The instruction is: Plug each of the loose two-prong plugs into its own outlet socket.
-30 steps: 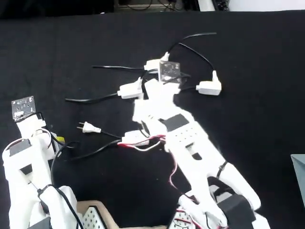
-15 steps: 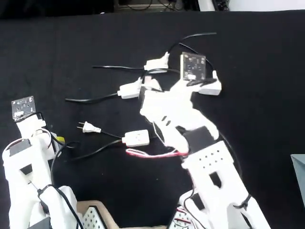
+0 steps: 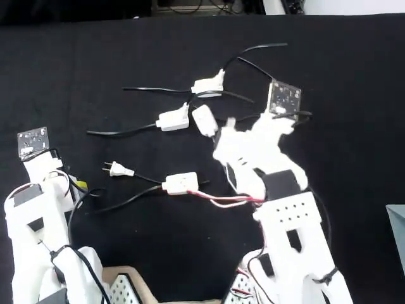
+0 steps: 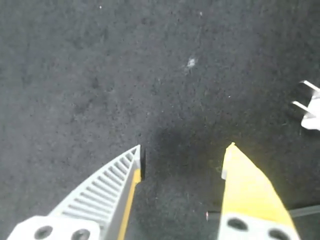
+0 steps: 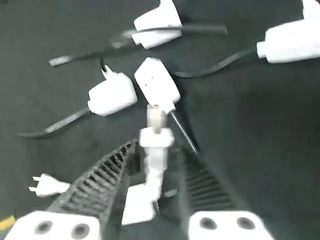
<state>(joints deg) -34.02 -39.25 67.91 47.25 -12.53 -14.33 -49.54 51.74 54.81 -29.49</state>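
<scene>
My right gripper is opening around a small white two-prong plug, whose front end is up in the air, clear of a white outlet block; it is not inserted. In the high view this gripper lies just right of that block. A loose white plug with bare prongs lies at the left on the black table. My left gripper hangs open over bare cloth, with that plug's prongs off to one side.
More white outlet blocks with black cords lie around: one at the back, one to the left, one nearer the front. A red-and-white wire trails from the right arm across the cloth.
The right arm has swung to the right, uncovering the middle outlet block and the front one. Its trailing wire shifted with it. The left arm has kept still.
</scene>
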